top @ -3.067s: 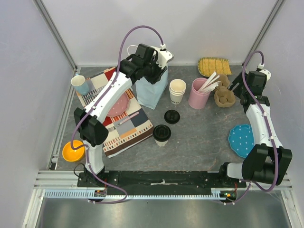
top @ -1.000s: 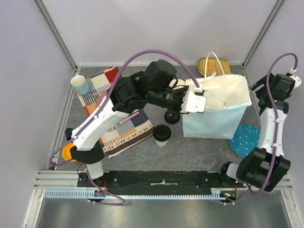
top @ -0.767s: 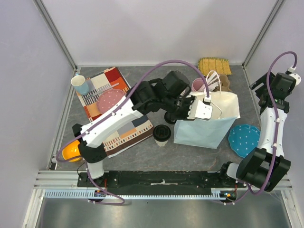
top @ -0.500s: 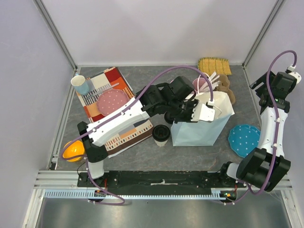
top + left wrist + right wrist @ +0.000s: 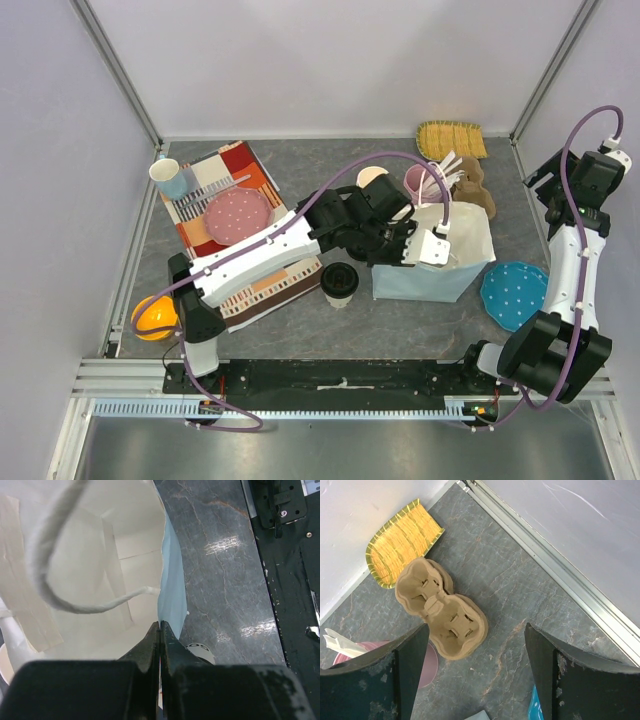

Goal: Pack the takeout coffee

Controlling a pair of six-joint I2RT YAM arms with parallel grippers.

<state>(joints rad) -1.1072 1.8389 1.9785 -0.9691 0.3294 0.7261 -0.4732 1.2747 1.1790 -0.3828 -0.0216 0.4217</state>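
My left tool (image 5: 159, 630) is clamped on the light-blue paper bag's (image 5: 425, 282) rim mid-worktop, right tool (image 5: 475, 675) spread empty; the lidded coffee cup (image 5: 340, 282) stands just beside the bag, unpacked

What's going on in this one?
The left hand is pinched shut on the rim of the light-blue paper bag, which stands open in the middle of the table. The takeout coffee, a small white cup with a black lid, sits on the table just left of the bag, not yet packed. The right hand is open and holds nothing, hovering over the brown cardboard cup carrier near the far right corner.
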